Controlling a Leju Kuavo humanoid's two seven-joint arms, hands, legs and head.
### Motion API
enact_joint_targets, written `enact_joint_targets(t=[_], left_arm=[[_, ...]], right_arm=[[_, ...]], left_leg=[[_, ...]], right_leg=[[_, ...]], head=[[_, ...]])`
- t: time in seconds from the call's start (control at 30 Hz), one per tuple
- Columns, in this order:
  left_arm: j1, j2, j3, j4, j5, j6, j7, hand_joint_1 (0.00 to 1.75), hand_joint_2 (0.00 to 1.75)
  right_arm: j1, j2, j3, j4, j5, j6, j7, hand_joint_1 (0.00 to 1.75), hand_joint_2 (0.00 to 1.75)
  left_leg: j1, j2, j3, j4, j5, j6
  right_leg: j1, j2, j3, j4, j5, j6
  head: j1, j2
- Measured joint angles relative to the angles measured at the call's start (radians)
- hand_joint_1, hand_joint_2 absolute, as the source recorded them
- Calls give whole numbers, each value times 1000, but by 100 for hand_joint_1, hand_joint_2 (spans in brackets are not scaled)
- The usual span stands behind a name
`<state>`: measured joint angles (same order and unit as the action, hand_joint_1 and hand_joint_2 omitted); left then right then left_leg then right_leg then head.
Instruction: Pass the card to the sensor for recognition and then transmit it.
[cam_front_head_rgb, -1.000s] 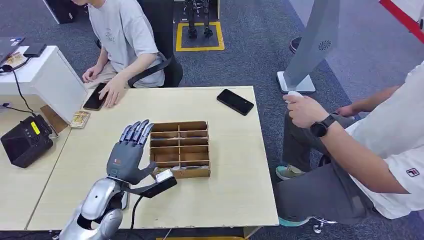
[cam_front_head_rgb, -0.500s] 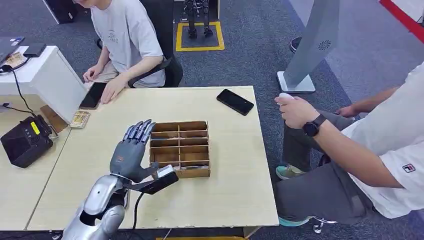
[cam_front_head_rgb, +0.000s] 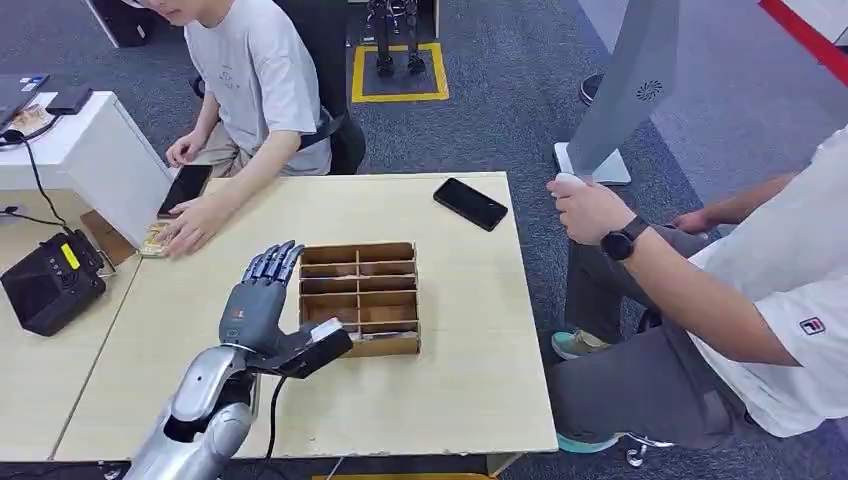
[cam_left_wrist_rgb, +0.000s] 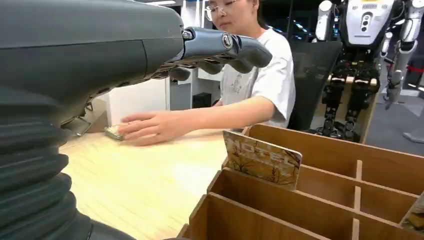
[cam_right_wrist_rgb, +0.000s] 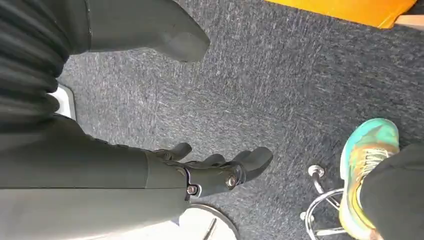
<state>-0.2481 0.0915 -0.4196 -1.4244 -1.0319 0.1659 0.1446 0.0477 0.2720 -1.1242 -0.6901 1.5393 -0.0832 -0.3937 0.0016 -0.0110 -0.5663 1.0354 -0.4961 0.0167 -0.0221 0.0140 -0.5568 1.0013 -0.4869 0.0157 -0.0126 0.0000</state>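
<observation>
I've got the left hand (cam_front_head_rgb: 258, 305) over the desk (cam_front_head_rgb: 470, 380), just left of the wooden divider box (cam_front_head_rgb: 362, 297), palm down, fingers (cam_front_head_rgb: 272, 262) spread and stretched toward the far side, holding nothing; thumb points right, close by the box's near-left corner. In the left wrist cam the fingers (cam_left_wrist_rgb: 220, 47) hang above the desk w/ nothing under them. The card (cam_left_wrist_rgb: 262, 158), patterned brown w/ pale lettering, stands tilted in a slot of the box near its left edge; hand and card are apart. Another card edge shows in a slot at the far right of the wrist pic (cam_left_wrist_rgb: 416, 215), too cropped to say more. Right hand (cam_right_wrist_rgb: 210, 172) hangs by the robot's side over grey carpet, fingers loosely curled, apart, nothing in them. A black phone (cam_front_head_rgb: 470, 203) lies on the far-right part of the desk. Person in a pale tee sits at the far-left side, one hand (cam_front_head_rgb: 190, 225) flat on a small stack of cards (cam_front_head_rgb: 152, 243) at the desk's left edge, w/ a second phone (cam_front_head_rgb: 184, 190) just beyond it. A black sensor unit (cam_front_head_rgb: 50, 280) sits on the adjoining desk to the left. Second person on the right, wearing a watch (cam_front_head_rgb: 618, 240), holds a small white object, can't tell what.
</observation>
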Motion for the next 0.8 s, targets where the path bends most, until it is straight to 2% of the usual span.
enact_joint_targets(t=[0.8], left_arm=[[-29,-19,11,13,3,1,2,0,175]], right_arm=[[-16,-15,21,40,0,-7,4,0,175]], left_leg=[[0,0,0,0,0,0]], right_leg=[[0,0,0,0,0,0]], head=[[0,0]])
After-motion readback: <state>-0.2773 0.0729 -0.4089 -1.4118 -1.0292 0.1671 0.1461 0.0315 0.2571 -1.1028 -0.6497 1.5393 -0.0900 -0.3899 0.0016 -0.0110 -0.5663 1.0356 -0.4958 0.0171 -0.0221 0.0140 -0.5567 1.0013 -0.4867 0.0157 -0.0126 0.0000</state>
